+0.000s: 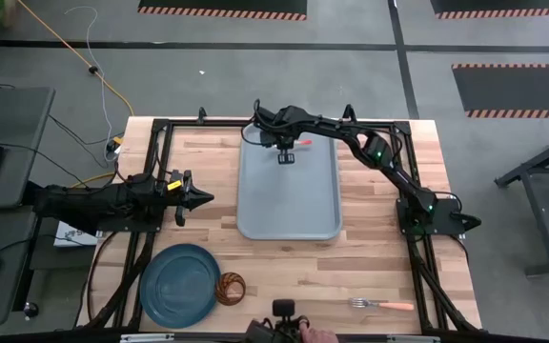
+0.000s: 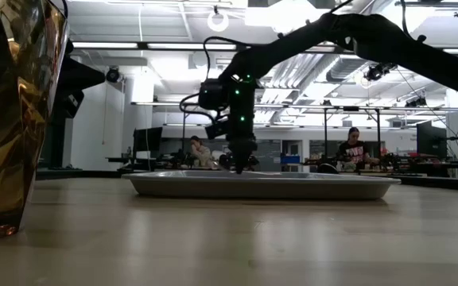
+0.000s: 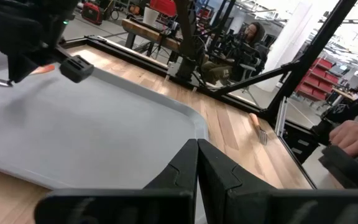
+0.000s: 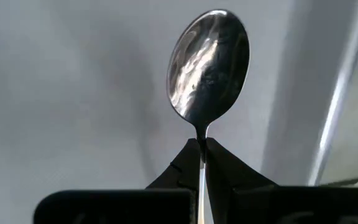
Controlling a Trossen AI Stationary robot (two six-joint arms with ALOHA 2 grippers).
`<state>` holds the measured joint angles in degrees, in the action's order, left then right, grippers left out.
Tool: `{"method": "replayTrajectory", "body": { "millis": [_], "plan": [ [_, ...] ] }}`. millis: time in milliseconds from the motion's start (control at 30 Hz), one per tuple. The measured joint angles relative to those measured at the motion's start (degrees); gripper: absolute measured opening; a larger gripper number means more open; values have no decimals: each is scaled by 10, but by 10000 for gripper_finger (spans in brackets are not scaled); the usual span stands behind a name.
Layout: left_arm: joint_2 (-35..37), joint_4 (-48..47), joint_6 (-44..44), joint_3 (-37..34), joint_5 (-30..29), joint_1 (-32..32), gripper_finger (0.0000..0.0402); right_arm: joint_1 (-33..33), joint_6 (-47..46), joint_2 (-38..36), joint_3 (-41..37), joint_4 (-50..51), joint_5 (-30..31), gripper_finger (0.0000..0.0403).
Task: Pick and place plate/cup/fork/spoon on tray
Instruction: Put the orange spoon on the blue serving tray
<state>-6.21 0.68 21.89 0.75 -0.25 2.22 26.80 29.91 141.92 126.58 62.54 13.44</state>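
1. At the table's near edge: fork [image 1: 381,305] lying flat near the right corner, orange handle pointing right, well apart from everything else.
2. Near left corner: plate [image 1: 180,283] flat on the wood, cup [image 1: 231,288] touching or just beside its right rim; cup looming large at the left of the low view [image 2: 10,119].
3. Middle left: left pincer [image 1: 198,199] resting above the table [image 1: 379,248], fingers pressed together tip to tip, holding nothing, pointing toward the tray's left rim but apart from it.
4. Centre: tray [image 1: 289,205] lying lengthwise away from the near edge, pale surface bare over its near half.
5. Far end of the tray: right pincer [image 1: 287,155] reaching down from the right arm, pinching the spoon [image 4: 209,62] by its thin neck, fingers almost closed around it, bowl pointing ahead over the tray's surface.
6. Spoon's orange handle end showing just behind the pincer in the high view; contact between bowl and tray unclear.
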Motion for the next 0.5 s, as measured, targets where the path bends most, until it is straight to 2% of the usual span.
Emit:
{"method": "replayTrajectory", "body": {
  "millis": [167, 367, 500],
  "plan": [
    [0, 0, 0, 0, 0, 0, 1, 13, -37, 3, 0, -1, 1, 0],
    [0, 0, 0, 0, 0, 0, 1, 12, 7, 3, 0, -14, -1, 0],
    [0, 0, 0, 0, 0, 0, 1, 11, 4, 5, 0, -23, -1, 0]
  ]
}}
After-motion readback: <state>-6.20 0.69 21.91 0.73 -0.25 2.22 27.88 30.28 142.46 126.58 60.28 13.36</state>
